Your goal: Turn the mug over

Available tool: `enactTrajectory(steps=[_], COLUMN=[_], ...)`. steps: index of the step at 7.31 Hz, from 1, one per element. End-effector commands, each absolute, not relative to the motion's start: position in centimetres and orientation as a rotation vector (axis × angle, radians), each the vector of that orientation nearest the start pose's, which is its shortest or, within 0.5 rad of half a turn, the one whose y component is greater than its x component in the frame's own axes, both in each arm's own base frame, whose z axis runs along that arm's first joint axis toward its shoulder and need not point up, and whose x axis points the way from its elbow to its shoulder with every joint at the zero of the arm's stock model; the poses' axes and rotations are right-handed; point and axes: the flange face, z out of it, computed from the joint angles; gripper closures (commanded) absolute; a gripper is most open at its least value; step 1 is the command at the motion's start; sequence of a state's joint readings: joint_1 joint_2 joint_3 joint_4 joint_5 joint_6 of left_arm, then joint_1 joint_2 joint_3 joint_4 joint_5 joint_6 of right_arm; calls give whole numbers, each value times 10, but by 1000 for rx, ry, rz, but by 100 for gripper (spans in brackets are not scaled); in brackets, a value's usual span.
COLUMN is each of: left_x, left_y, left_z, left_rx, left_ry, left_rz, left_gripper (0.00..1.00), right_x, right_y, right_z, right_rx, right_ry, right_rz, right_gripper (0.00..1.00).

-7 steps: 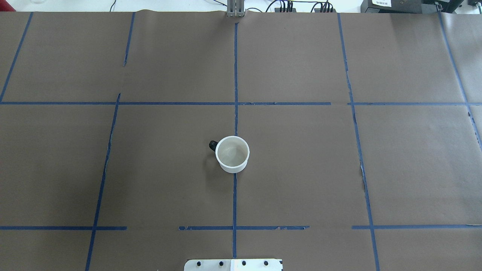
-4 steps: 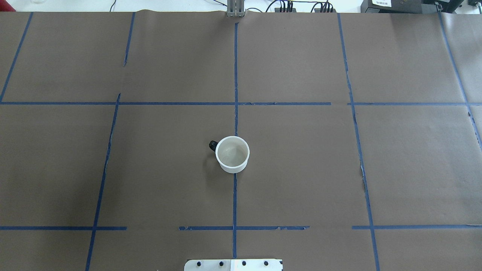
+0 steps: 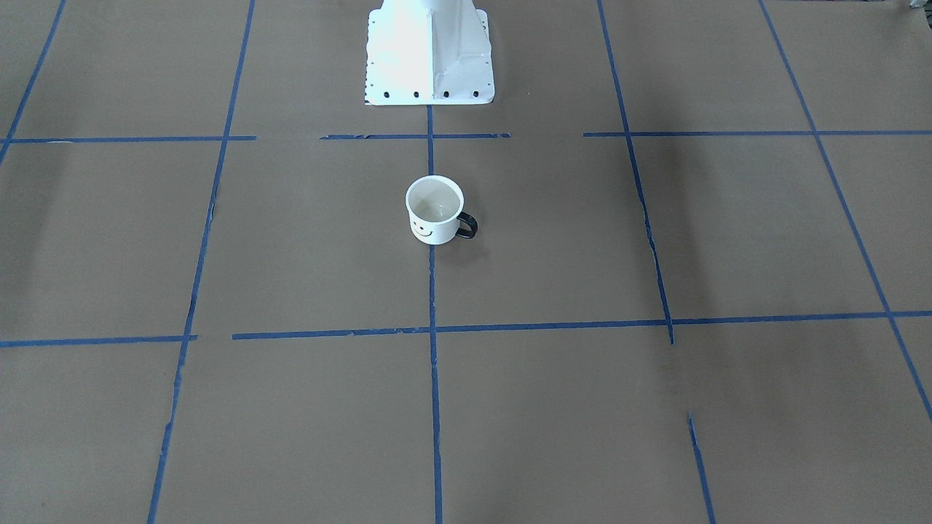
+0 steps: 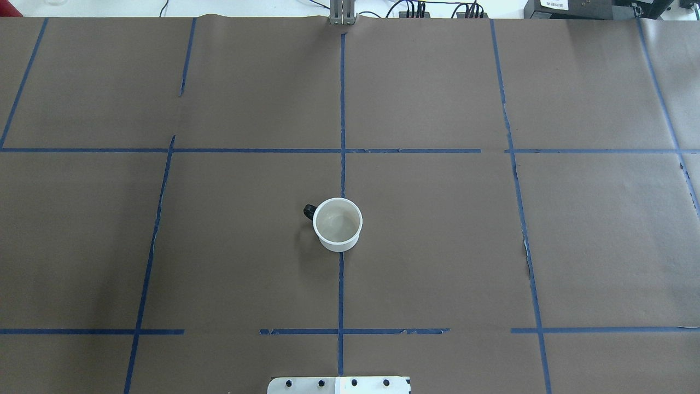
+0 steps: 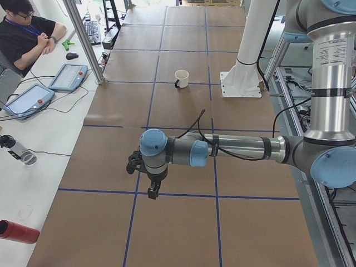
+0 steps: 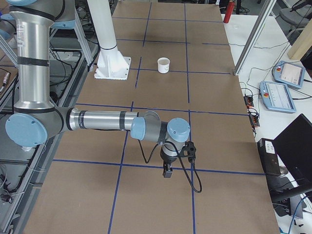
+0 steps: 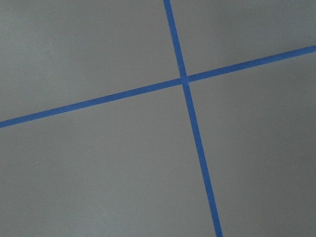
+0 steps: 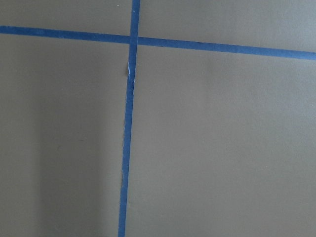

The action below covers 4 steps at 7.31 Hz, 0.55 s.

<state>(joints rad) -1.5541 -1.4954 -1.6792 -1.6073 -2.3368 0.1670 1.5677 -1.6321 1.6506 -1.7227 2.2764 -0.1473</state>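
The white mug (image 4: pixel 338 224) stands upright, mouth up, on the brown paper near the table's middle. Its black handle (image 4: pixel 309 211) points to the overhead view's left. The front-facing view shows the mug (image 3: pixel 435 211) with its smiley face. It also shows small in the left side view (image 5: pixel 181 78) and the right side view (image 6: pixel 164 65). My left gripper (image 5: pixel 151 192) hangs over the table far from the mug, and so does my right gripper (image 6: pixel 167 171). I cannot tell whether either is open or shut. Both wrist views show only paper and blue tape.
The white robot pedestal (image 3: pixel 429 51) stands just behind the mug. A seated operator (image 5: pixel 22 33), teach pendants (image 5: pixel 69 77) and an aluminium post (image 5: pixel 83 39) line the table edge opposite the pedestal. A red bottle (image 5: pixel 16 231) stands on the white side table.
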Motion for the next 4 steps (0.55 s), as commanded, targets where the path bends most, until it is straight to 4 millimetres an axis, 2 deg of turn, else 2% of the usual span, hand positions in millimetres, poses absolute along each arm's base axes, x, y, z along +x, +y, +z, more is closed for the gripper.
enactTrajectory(steps=[1, 4], left_x=[-57, -57], left_y=[-466, -463], left_z=[638, 642], left_rx=[124, 118], left_ry=[758, 752], left_rz=[202, 202], left_gripper=[0, 0], right_x=[67, 67], right_y=[-455, -455], right_z=[668, 668], right_rx=[-77, -77], right_ry=[-712, -712], right_rz=[-97, -97], right_gripper=[0, 0])
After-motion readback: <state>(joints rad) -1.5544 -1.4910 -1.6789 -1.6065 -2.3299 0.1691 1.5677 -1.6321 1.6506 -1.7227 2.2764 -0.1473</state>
